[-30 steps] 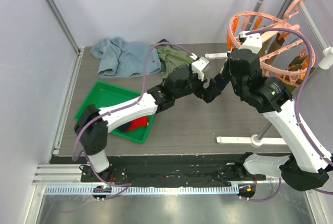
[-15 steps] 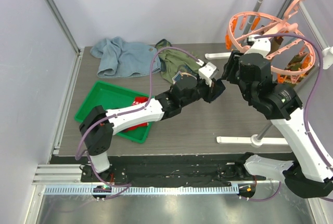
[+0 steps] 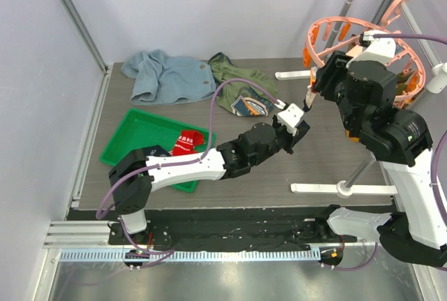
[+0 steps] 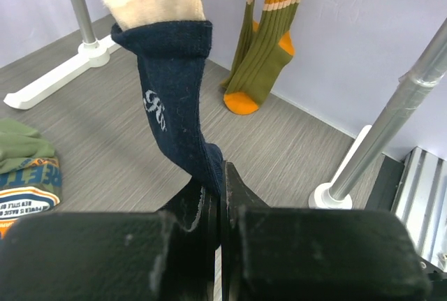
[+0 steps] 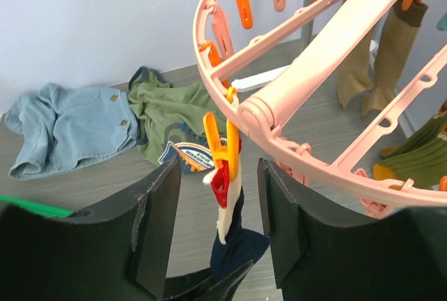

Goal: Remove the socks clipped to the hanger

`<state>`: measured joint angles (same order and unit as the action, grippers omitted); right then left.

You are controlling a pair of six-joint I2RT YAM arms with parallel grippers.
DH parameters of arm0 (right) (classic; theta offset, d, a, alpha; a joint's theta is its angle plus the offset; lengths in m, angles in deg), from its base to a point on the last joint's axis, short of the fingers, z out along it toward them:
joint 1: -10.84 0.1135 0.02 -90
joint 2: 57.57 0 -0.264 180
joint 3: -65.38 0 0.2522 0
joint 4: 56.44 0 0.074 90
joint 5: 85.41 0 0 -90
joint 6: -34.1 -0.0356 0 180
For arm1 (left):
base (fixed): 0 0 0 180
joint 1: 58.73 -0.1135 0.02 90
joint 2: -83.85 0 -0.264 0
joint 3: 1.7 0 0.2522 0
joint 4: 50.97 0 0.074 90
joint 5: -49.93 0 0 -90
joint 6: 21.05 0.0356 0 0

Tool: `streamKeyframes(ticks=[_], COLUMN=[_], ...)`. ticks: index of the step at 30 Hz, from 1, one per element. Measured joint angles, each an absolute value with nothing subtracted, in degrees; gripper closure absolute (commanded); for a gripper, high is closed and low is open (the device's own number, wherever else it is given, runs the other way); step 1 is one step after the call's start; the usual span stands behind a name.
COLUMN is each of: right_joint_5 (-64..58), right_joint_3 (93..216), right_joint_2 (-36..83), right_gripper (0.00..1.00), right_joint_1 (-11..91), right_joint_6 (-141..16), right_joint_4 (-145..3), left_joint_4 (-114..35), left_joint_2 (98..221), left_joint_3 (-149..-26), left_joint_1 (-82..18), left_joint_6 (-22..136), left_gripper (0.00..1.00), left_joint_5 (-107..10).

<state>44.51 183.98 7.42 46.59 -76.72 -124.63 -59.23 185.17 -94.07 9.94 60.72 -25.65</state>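
Note:
A dark navy sock (image 4: 171, 98) with a cream cuff hangs from an orange clip (image 5: 223, 144) of the salmon-pink hanger (image 5: 328, 42). My left gripper (image 4: 220, 179) is shut on the sock's lower end, well above the table and under the hanger (image 3: 328, 32). My right gripper (image 5: 220, 168) is open, one jaw on each side of that clip without touching it; in the top view this right gripper (image 3: 314, 91) sits at the ring's left rim. Olive striped socks with orange toes (image 4: 269, 56) hang farther back. A red sock (image 3: 187, 140) lies in the green tray (image 3: 129, 130).
A light-blue garment (image 3: 167, 76) and an olive-green garment (image 3: 241, 88) lie at the back of the table. The grey rack's pole (image 4: 391, 123) and white feet (image 3: 335, 189) stand to the right, close to both arms.
My left gripper went from open to shut on the navy sock and its arm reached farther right. My right gripper opened, drew away from the left one and rose to the clip.

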Motion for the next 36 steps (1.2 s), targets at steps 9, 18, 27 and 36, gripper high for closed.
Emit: streamKeyframes(ticks=[9,18,27,36], right_joint_5=[46.1,49.23,51.94,54.98], right_joint_3=[185.53,184.61,181.29,177.53], right_joint_2=[12.16,14.33,14.87,15.86], right_gripper=[0.44,0.48,0.49,0.54], right_joint_1=[46.46,46.43,46.39,46.35], right_joint_6=[-75.49,-75.47,-75.47,-75.01], right_joint_4=[-124.96,-124.96,-124.04,-121.29], left_joint_4=[-60.04,-60.17,-60.13,-60.13], left_joint_2=[185.17,185.15,185.15,185.15], left_joint_3=[-94.0,-94.0,-94.0,-94.02], left_joint_1=[11.16,12.15,12.52,12.95], left_joint_6=[63.25,64.83,65.42,66.44], left_gripper=[1.0,1.0,1.0,1.0], left_joint_5=[-22.85,-21.48,-20.89,-20.51])
